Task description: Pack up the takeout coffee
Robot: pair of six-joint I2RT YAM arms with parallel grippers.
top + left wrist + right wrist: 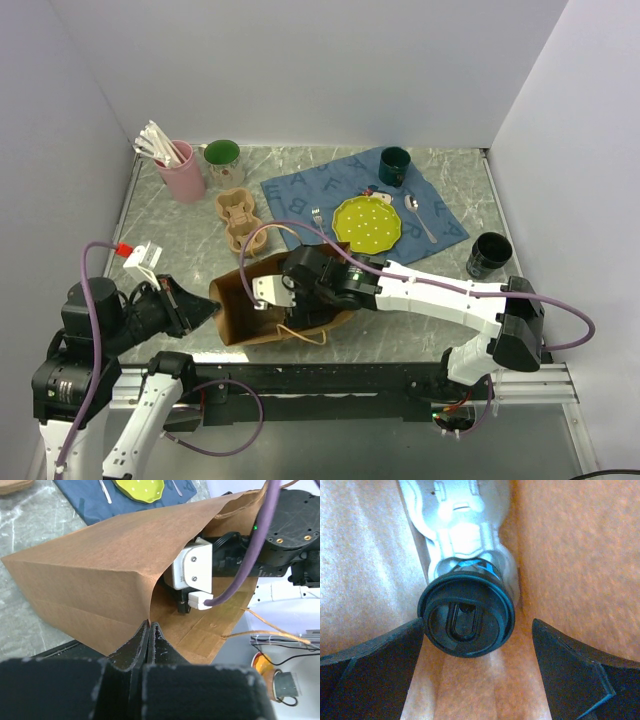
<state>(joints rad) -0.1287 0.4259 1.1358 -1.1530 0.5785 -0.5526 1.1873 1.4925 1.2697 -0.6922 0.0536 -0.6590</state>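
Note:
A brown paper bag (235, 325) stands upright at the table's near edge, mouth facing up. My left gripper (149, 625) is shut on the edge of the bag (90, 565) at its mouth; it also shows in the top view (205, 308). My right arm (340, 280) reaches into the bag, and its fingers are hidden in the top view. In the right wrist view my right gripper (477, 645) is open inside the bag. One takeout coffee cup (466, 618) lies just beyond its fingertips, black lid towards the camera. The second black cup (489, 255) stands on the table at the right.
A tan cup carrier (238, 218) sits behind the bag. A pink cup of white utensils (180, 170) and a green-lined cup (222, 160) stand back left. A blue cloth (300, 195) holds a yellow-green plate (367, 222), a spoon (418, 215) and a dark green mug (394, 166).

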